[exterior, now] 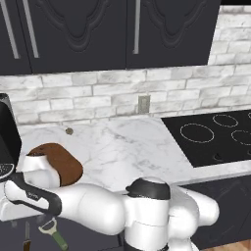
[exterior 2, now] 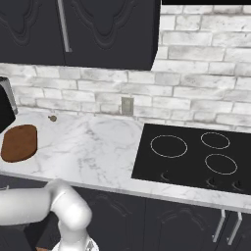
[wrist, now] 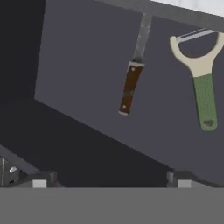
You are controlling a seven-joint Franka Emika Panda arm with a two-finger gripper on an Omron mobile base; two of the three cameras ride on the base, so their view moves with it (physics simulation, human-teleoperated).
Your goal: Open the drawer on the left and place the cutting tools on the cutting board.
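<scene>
1. The gripper (wrist: 111, 178) hangs wide open over the pulled-out drawer (wrist: 87, 78) — holding nothing.
2. Knife (wrist: 130, 87) and peeler (wrist: 202, 70) lie side by side, apart, on the drawer floor.
3. The cutting board (exterior 2: 19, 142) rests on the counter (exterior 2: 93, 152) — bare.

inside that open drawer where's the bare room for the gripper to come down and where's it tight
Open floor lies beside the knife, between it and the drawer wall on its far side from the peeler. A narrower bare strip separates the two tools. The corner around the peeler head, near the drawer edge, is tightest. The open gripper hovers above.
</scene>
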